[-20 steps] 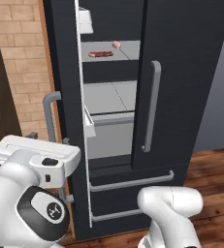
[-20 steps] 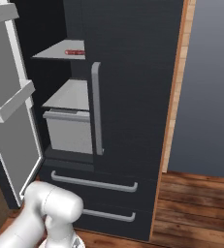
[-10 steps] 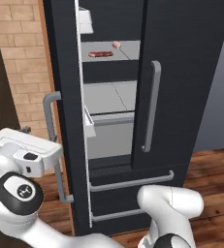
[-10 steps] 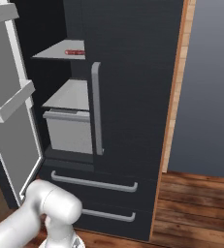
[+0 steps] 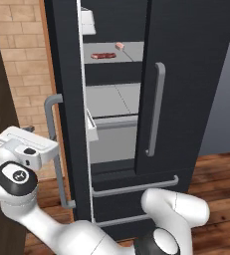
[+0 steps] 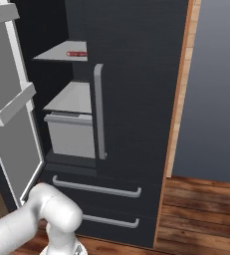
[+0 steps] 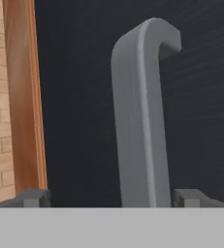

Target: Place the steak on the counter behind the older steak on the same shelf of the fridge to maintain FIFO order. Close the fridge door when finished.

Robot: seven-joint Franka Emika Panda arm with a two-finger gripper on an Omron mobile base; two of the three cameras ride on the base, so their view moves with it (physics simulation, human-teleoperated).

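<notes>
Facing the fridge [image 5: 186, 74] with its left door [image 5: 64, 89] swung partly open. Left base view: on the upper shelf [image 5: 131, 52], the older steak [image 5: 103, 56] lies toward the front and the steak [image 5: 120, 46] sits behind it, slightly to the right, apart from it. Right base view: only the dark red older steak [image 6: 76, 54] shows at the shelf [image 6: 59, 52] edge; the pink piece is hidden from there. This view also shows the open door's grey inner face with its bin [image 6: 12, 104].

Hand view: gripper [image 7: 111, 197] close to the left door's grey bar handle [image 7: 140, 121], fingertips [image 7: 33, 197] spread wide, one either side of the bar. Jaws released, gripping nothing; contact with the bar cannot be judged.
</notes>
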